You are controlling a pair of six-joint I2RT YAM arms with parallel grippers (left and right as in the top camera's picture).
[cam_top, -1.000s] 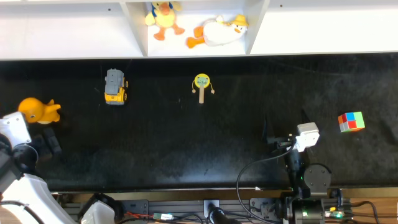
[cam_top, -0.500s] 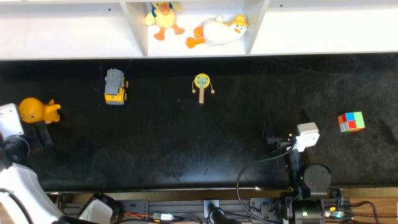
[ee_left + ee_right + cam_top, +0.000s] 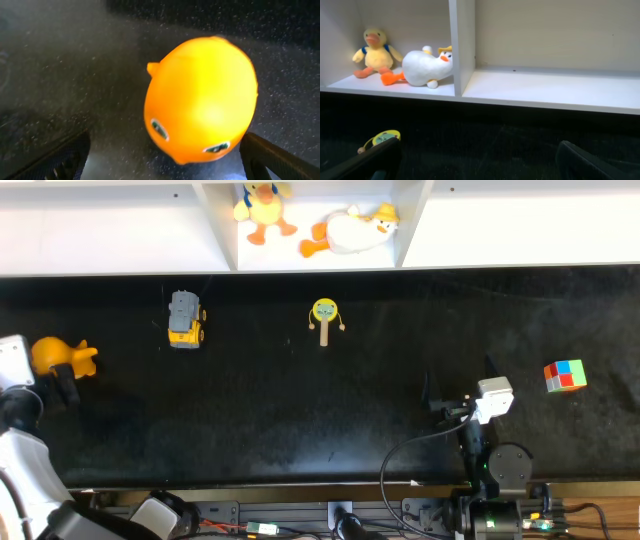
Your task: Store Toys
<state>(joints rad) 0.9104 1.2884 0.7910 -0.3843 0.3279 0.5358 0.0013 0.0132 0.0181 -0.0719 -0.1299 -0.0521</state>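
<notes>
The orange toy [image 3: 202,97] is showing clearly in the left wrist view, its face markings easy to make out. From above, the left hand [image 3: 58,388] is covering the toy's near edge. A finger [image 3: 370,160] of the right hand [image 3: 480,146] is hiding part of the rattle [image 3: 382,137]. The top view's upper edge is cutting off the yellow duck [image 3: 262,205].

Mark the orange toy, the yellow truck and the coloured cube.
orange toy [image 3: 200,100]: left wrist view, on the middle of its rounded body.
yellow truck [image 3: 185,319]: top view, on the middle of its body.
coloured cube [image 3: 564,375]: top view, on the centre of its upper face.
</notes>
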